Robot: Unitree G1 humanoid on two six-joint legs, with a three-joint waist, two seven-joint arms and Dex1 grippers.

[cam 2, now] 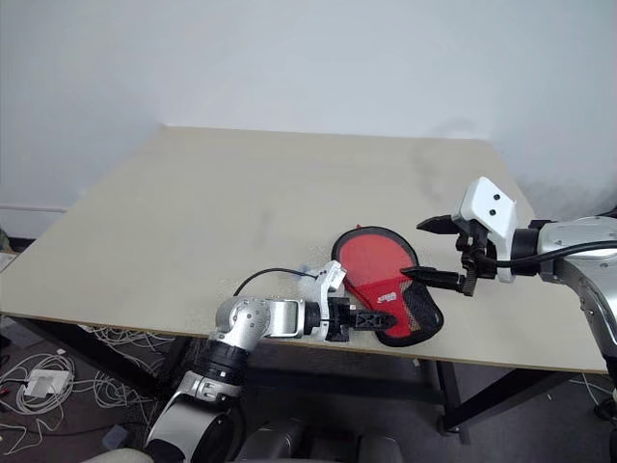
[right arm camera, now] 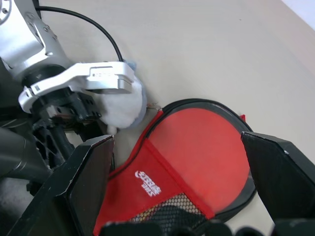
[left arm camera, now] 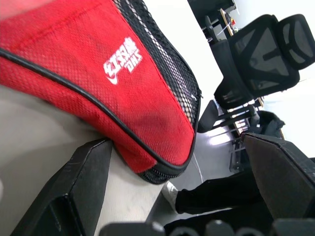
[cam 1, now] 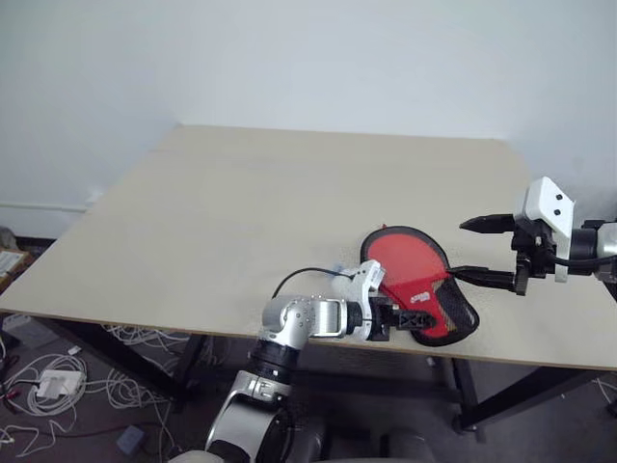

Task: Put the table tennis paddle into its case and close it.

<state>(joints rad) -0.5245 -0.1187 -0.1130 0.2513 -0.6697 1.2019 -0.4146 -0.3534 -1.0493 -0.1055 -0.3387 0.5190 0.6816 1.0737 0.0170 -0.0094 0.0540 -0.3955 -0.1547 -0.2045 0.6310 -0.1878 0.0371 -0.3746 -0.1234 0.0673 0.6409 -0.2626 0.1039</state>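
Seen from the head views, the case lies at the near edge of the surface with the table tennis paddle inside it, its long axis running from the round far end to the narrow near end, where the left pincer is placed, nearer than the right pincer raised off to the right, and both are seen spread wide and empty. In the left wrist view, the case's narrow zipped end sits between the spread fingers, nothing being gripped; contact cannot be told. In the right wrist view, the paddle's red blade is shown in the unzipped case between that pincer's wide fingers, well apart from them.
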